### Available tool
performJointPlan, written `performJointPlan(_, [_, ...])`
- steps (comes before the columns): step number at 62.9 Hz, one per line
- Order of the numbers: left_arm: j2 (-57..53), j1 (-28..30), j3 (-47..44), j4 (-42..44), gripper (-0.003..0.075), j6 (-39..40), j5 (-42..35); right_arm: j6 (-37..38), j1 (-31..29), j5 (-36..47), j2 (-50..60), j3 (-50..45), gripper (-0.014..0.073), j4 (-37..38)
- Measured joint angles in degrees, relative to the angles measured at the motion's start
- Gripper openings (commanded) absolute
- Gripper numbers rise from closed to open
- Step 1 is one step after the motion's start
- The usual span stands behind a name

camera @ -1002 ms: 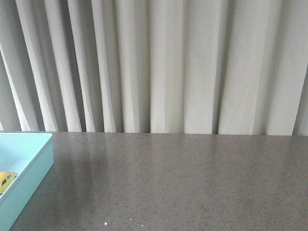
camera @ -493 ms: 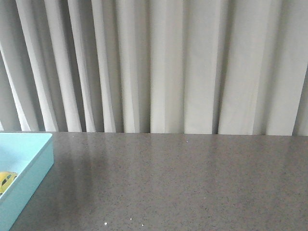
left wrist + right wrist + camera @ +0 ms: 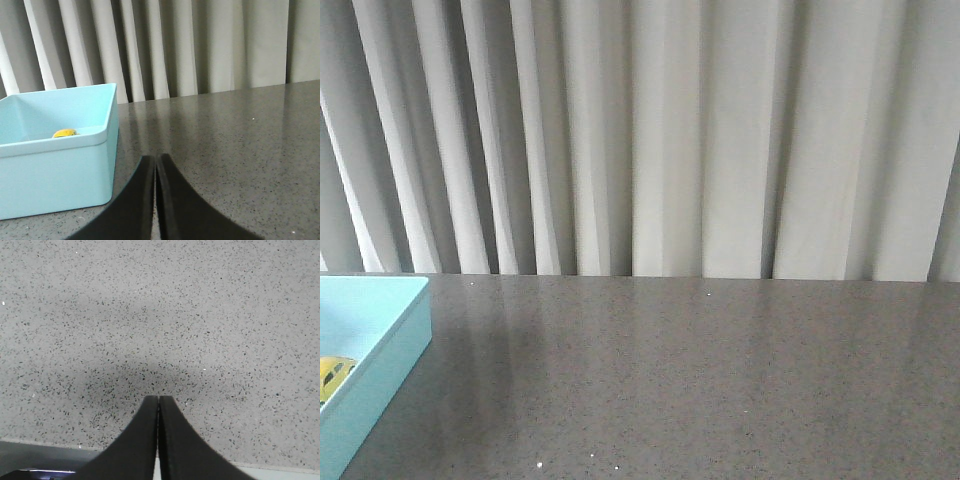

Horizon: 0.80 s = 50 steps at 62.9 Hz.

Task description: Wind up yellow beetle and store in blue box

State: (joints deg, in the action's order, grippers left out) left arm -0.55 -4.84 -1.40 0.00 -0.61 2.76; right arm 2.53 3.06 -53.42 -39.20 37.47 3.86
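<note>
1. Turquoise-blue plastic walls mark the shallow rectangular blue box [image 3: 380, 345], which stands on the dark grey speckled stone table [image 3: 700, 380] at the front view's left edge.
2. Inside the box lies the small bright yellow beetle [image 3: 332, 375], a toy car partly cut off by that view's edge; from the left wrist only its yellow roof [image 3: 65, 133] shows above the box's near wall [image 3: 55, 175].
3. The left pincer [image 3: 155, 162] has its two black fingers pressed together, holding nothing, beside the box and apart from it.
4. The right pincer [image 3: 158, 401] is likewise fully closed and empty, over bare speckled table [image 3: 160, 315].
5. Pale pleated curtains [image 3: 670, 130] hang behind the table.
</note>
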Motion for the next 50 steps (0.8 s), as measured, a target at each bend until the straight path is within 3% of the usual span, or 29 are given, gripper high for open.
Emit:
performJointPlan(29, [0.00,0.00,0.00,0.00,-0.0005,0.00,0.00,-0.09,0.29,2.30,2.72,-2.05,-0.0007,0.87])
performJointPlan(50, [0.00,-0.10,0.00,0.00,-0.0006,0.00,0.00,-0.09,-5.62,35.42,27.71,-26.57,-0.0007,-0.36])
